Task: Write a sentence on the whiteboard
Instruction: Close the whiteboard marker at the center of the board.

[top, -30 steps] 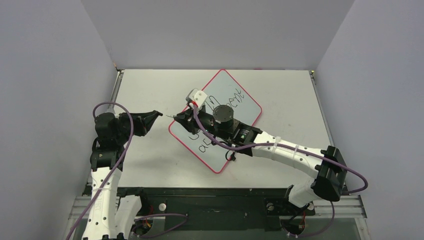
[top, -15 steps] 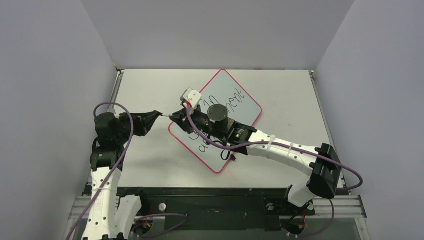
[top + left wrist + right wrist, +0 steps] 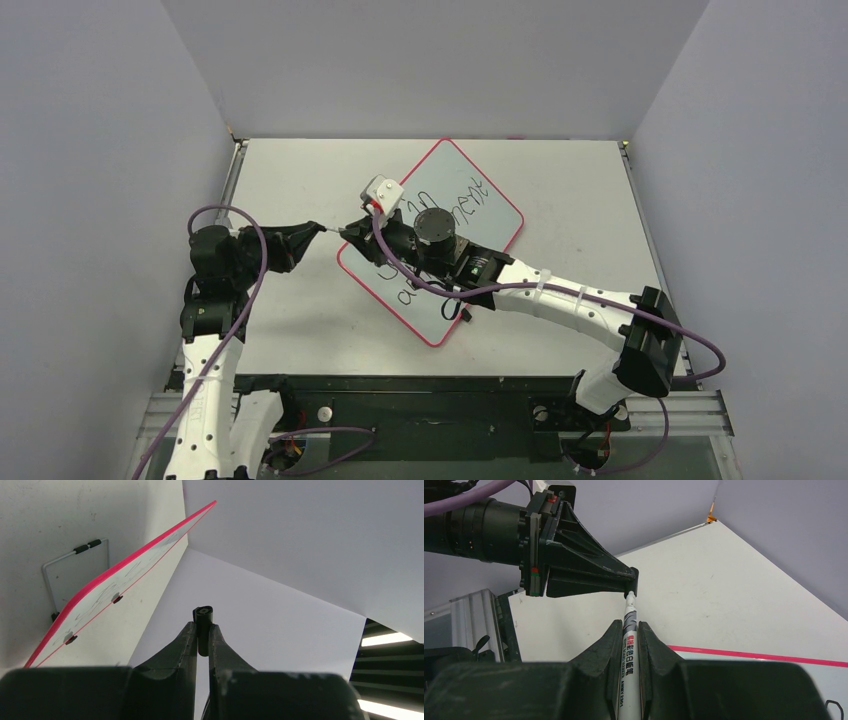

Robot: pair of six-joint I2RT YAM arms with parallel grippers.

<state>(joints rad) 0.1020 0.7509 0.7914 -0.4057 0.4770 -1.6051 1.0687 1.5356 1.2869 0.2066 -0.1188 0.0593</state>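
- Top view: the whiteboard (image 3: 500,228) lies flat and askew on the table (image 3: 300,180), out in the middle.
- The sentence (image 3: 462,203) is written on it in black, and the right arm hides part of it.
- The right gripper (image 3: 350,233) reaches past the board's left corner.
- It meets the left gripper (image 3: 316,230) just off the board, tip to tip over bare table.
- Left wrist view: the left gripper is clenched on a short black cap (image 3: 203,615), which pokes out beyond the fingertips.
- The board's red rim runs along the left of this picture, with faint writing on its face. The marker does not show here.
- Right wrist view: the right gripper is clamped around the barrel of a marker (image 3: 629,645), with the nib pointing forward.
- The nib sits right at the mouth of the cap in the left fingers. I cannot tell whether it is touching or already slightly inside.
- The board's rim crosses the lower right of this picture.
- Judgement: the writing looks finished, and the step in hand is putting the cap back on.
- To do it well, the left arm should hold the cap steady while the right brings the barrel into line with it.
- The right arm should then push straight along that line, slowly, until the cap seats.
- Pushing at an angle could crush the nib or twist the cap out of its narrow grip.
- Both grips need to stay firm during the push.
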